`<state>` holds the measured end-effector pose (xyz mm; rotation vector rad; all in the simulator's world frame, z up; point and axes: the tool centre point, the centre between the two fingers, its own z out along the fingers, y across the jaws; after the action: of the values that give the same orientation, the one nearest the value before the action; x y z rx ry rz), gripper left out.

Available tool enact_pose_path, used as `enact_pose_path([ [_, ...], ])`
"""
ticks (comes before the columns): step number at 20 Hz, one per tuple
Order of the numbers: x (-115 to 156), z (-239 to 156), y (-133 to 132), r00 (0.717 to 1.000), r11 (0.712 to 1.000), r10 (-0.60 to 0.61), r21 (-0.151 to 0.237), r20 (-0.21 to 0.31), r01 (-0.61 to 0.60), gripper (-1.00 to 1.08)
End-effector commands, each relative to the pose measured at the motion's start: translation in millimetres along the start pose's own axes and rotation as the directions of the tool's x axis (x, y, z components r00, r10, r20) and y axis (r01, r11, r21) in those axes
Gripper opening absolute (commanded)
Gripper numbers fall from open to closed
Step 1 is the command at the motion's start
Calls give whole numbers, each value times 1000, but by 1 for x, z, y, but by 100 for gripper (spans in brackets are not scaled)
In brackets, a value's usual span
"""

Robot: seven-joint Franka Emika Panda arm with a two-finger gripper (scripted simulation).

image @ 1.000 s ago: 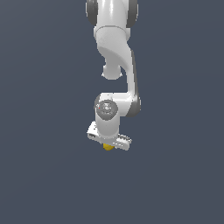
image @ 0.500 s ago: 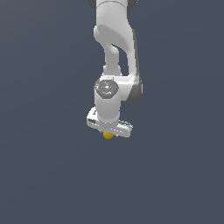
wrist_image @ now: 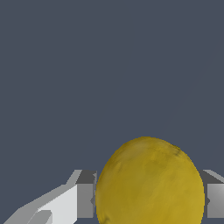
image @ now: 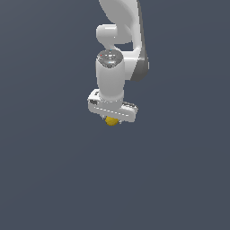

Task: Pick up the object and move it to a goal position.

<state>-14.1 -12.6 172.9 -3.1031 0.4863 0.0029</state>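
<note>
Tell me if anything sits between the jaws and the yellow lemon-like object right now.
Nothing visible does. In the wrist view the yellow object sits right between the two fingers of the gripper, with no gap showing on either side. In the exterior view it peeks out just under the gripper, and only plain dark background surrounds it.

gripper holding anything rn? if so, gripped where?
Yes: the yellow lemon-like object sits between the fingers of the gripper, clamped across its sides. In the exterior view only its lower part shows below the gripper.
</note>
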Motion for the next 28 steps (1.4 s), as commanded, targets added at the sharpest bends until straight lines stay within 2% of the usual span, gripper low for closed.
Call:
enact_pose_path([
  [1, -12, -19, 3, 1000, 1000, 0, 0, -1, 0, -100],
  [17, -88, -142, 25, 1000, 1000, 0, 0, -2, 0, -100],
  [28, -113, -188, 32, 1000, 1000, 0, -1, -2, 0, -100],
])
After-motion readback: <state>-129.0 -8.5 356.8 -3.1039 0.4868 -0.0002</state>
